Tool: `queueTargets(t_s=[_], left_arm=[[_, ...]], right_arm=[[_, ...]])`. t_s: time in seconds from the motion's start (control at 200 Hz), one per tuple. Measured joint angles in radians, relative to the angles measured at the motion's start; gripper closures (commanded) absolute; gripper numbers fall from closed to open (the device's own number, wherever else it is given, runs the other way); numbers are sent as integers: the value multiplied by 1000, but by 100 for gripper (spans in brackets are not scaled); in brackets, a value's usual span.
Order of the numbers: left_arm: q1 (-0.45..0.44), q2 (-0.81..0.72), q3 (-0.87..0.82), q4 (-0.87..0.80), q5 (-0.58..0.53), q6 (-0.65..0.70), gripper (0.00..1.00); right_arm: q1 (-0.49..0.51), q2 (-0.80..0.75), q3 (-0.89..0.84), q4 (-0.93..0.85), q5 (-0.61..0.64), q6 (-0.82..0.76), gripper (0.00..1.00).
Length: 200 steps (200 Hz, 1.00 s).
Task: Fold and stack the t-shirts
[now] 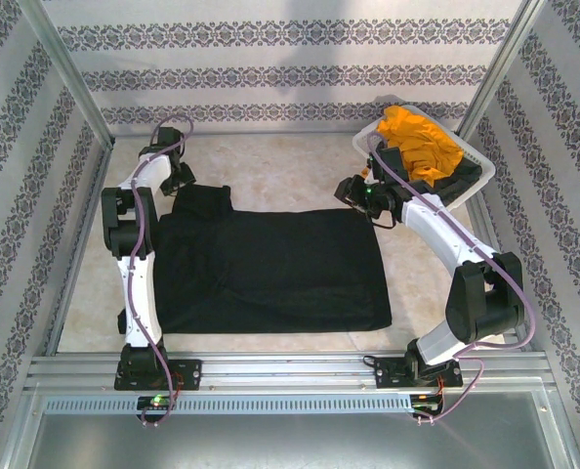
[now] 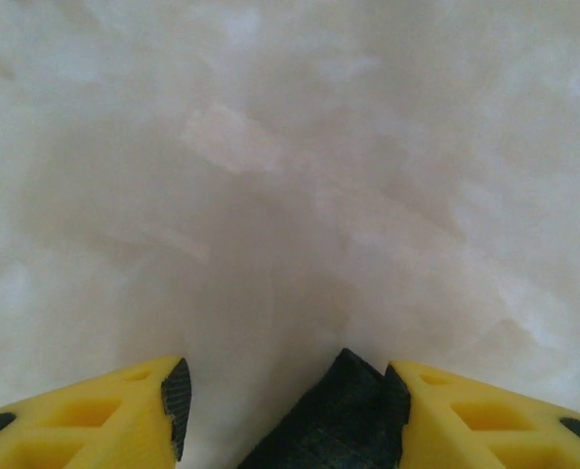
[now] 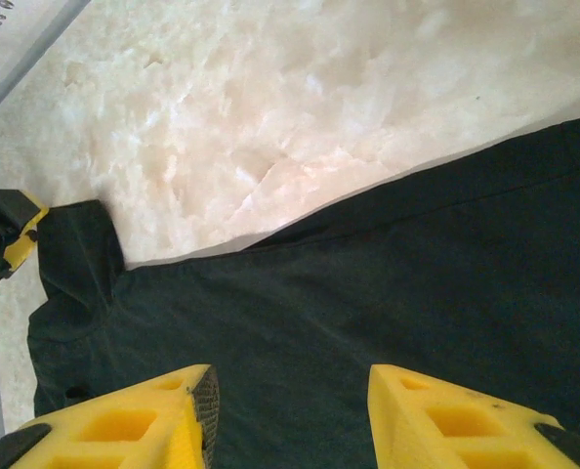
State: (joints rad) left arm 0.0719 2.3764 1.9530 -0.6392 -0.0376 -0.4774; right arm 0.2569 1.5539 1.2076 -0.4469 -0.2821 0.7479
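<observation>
Judging by how things lay, you were early in the job: the black t-shirt was spread flat on the table, not yet folded small, and nothing was stacked. Beyond the black t-shirt's far right corner, the mustard-orange t-shirt sat heaped in the white basket, with another dark t-shirt under it, both waiting their turn. The black t-shirt looked smooth and nearly rectangular, its near edge straight, with one short sleeve sticking out at its far left corner; whether a first fold was in, I couldn't tell. Your left gripper hung at that sleeve with its jaws apart, a tip of black cloth lying just inside one finger but not pinched. Your right gripper hovered over the black t-shirt's far right edge, jaws parted too, holding nothing.
</observation>
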Motion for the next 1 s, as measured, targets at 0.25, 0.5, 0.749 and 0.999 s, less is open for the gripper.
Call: queueTargets(t_s=[0.25,0.5,0.749,0.999], left_arm=[[-40,35,82,-53,10,3,72],[-51,72,151,-109,26,-21,100],[-52,-23,93,-142,27,-55,100],[-53,-227,-110,-121,77,-88,100]], right_arm=[[0,30,-6,3,1,11,56],[2,167,51,-100,191,113,56],[16,435,292,-224,435,198,53],[-22,560,381,-248,464,190,53]])
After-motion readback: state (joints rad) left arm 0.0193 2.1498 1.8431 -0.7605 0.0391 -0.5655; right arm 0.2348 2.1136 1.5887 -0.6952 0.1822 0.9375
